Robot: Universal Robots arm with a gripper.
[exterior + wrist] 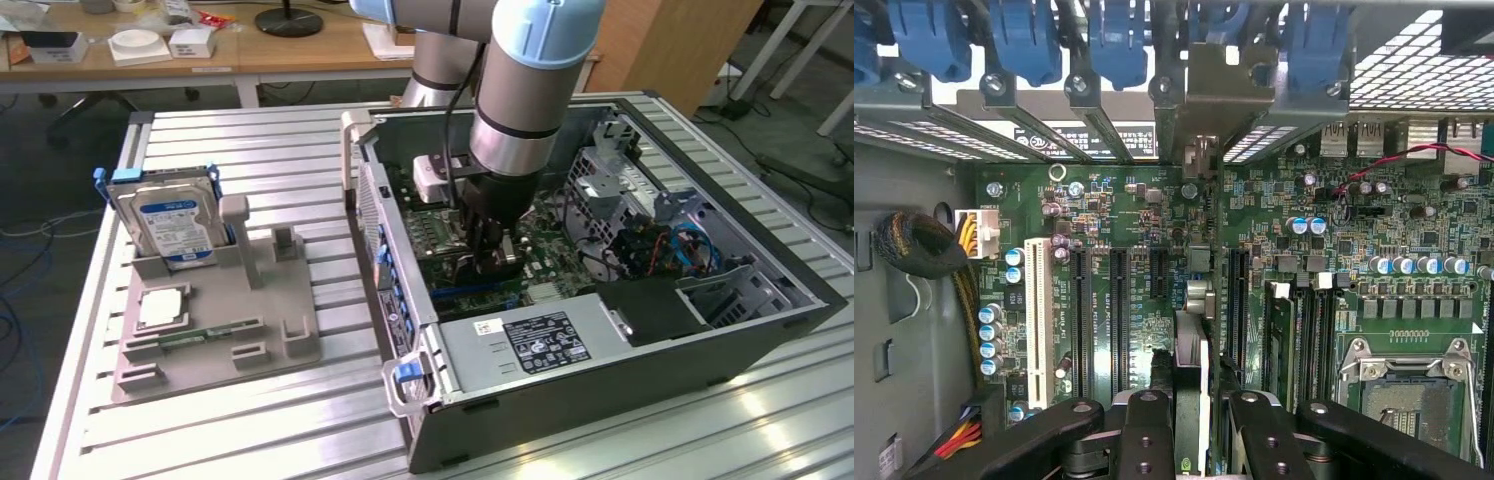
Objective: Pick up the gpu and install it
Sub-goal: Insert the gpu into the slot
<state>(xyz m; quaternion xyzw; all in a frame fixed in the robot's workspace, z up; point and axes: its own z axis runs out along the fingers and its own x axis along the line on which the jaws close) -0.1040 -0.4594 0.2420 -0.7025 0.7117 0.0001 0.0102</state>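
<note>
My gripper (489, 258) reaches down into the open computer case (747, 340), just above the green motherboard (534, 250). In the wrist view the gpu (1191, 345) shows edge-on as a thin upright card between my black fingers (1144, 430), with the gripper (1192, 400) shut on it. Its grey metal end bracket (1219, 90) reaches the row of rear slot openings under the blue clips (1119, 40). The card stands over the motherboard between the long black expansion slots (1119, 310). Whether its edge sits in a slot is hidden.
A white slot (1037, 320) and an empty CPU socket (1409, 385) lie on the board. Outside the case, a grey fixture (274, 310) holds a blue-labelled hard drive (167, 220), a memory stick (207, 333) and a chip (160, 308). The power supply (534, 345) fills the case's near end.
</note>
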